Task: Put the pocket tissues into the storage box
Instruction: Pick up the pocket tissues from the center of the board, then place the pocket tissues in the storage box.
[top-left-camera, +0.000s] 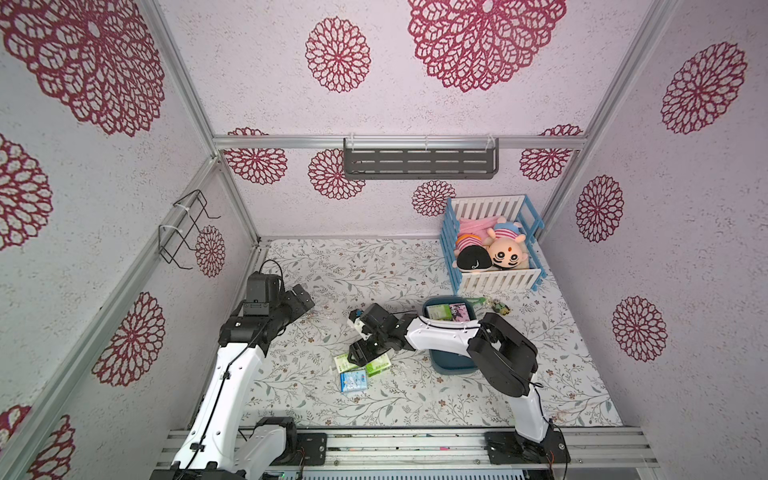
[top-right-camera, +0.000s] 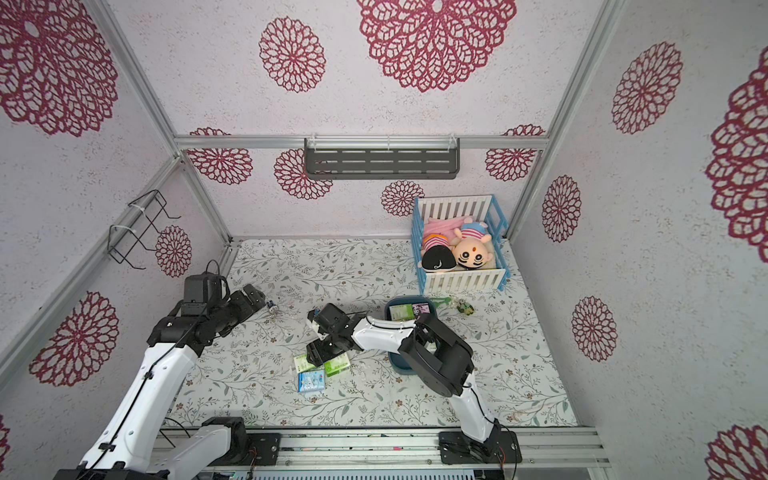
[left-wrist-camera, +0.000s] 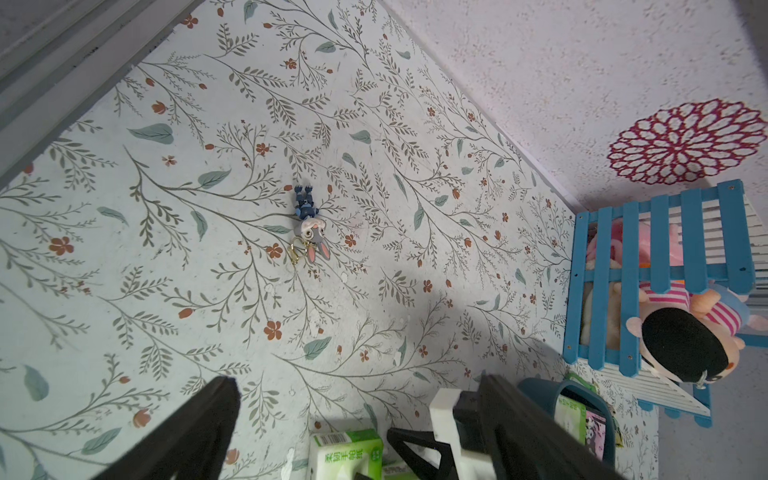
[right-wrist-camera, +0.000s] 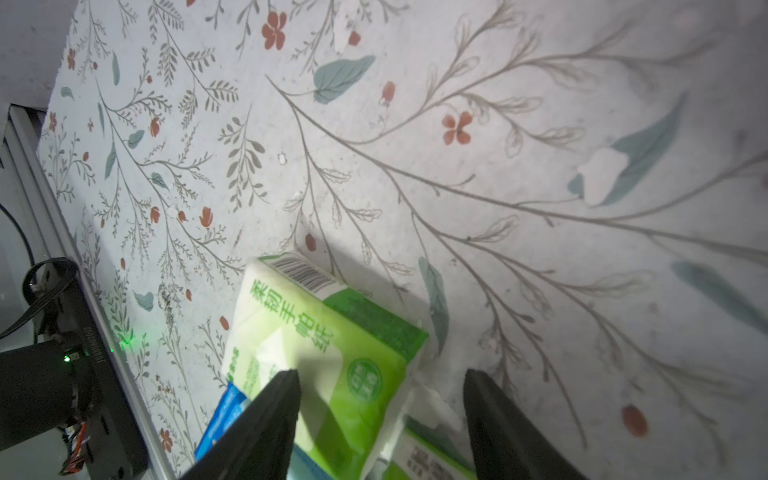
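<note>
The green-and-white soft tissue pack (right-wrist-camera: 324, 353), toward the table's front edge, is wrapped in glossy, crinkled plastic film. The light blue pack (top-left-camera: 353, 381) beside it shines likewise. The dark teal oblong plastic tub (top-left-camera: 451, 365) looks smooth. The floral-printed tabletop (top-left-camera: 415, 266) is matt and scuffed in spots. In the far right corner, the striped plush dolls (top-left-camera: 509, 253) are soft cloth. The frame rails (top-left-camera: 395, 142) are brushed metal.

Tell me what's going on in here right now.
The right pincer sits low over the table, jaws open astride a green pack and not closed on it. A second green pack and a light blue pack lie beside it. The storage box holds at least two packs. The left pincer hangs open, holding nothing.
</note>
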